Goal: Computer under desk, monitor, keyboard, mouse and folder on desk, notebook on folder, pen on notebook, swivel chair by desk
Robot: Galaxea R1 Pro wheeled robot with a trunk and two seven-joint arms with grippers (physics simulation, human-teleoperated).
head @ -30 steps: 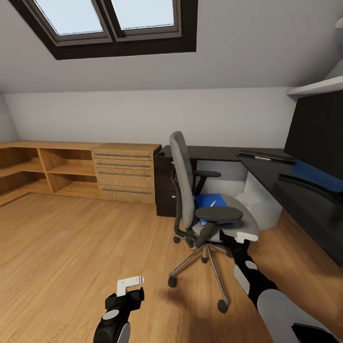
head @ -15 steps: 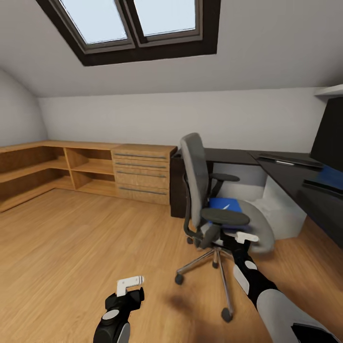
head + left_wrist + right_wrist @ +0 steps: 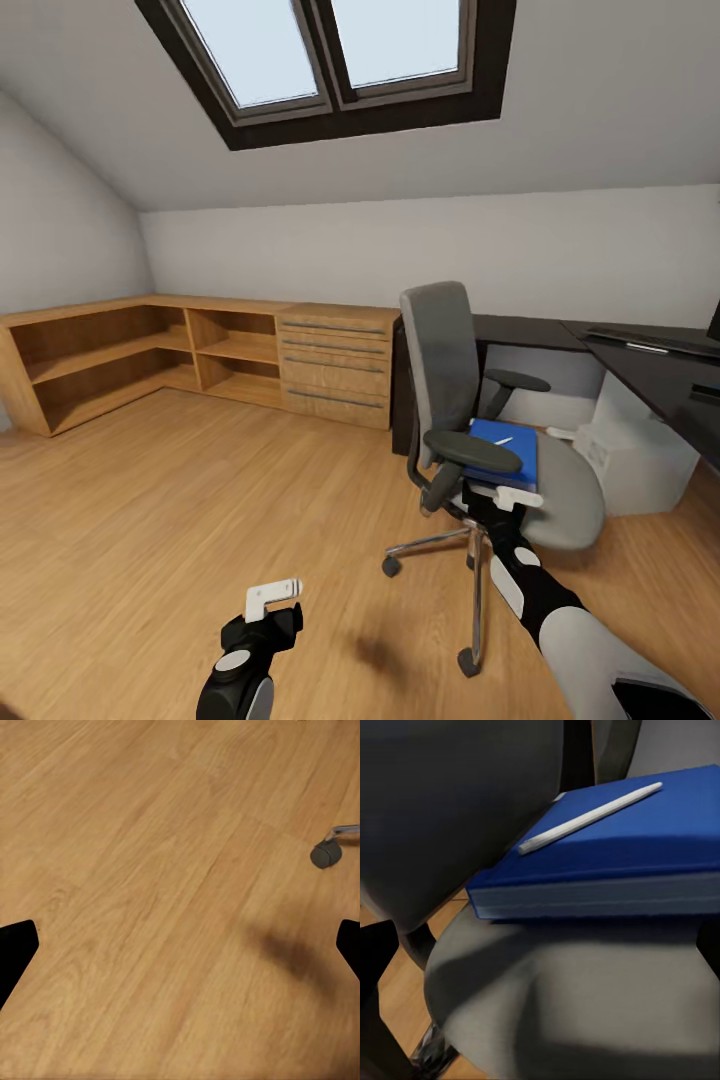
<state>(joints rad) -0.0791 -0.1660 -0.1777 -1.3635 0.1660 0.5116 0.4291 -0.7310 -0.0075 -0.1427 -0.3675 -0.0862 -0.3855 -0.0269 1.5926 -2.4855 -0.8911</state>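
Head view: the left gripper is hanging low over the wooden floor, its jaws spread wide with nothing between them. Further on, the right gripper, also spread, is reaching beside the swivel chair, where the folder is lying with a pen on top. Beyond, the desk is running along the wall.

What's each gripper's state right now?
Left gripper: open, empty, above the wood floor.
Right gripper: open, empty, at the swivel chair seat.
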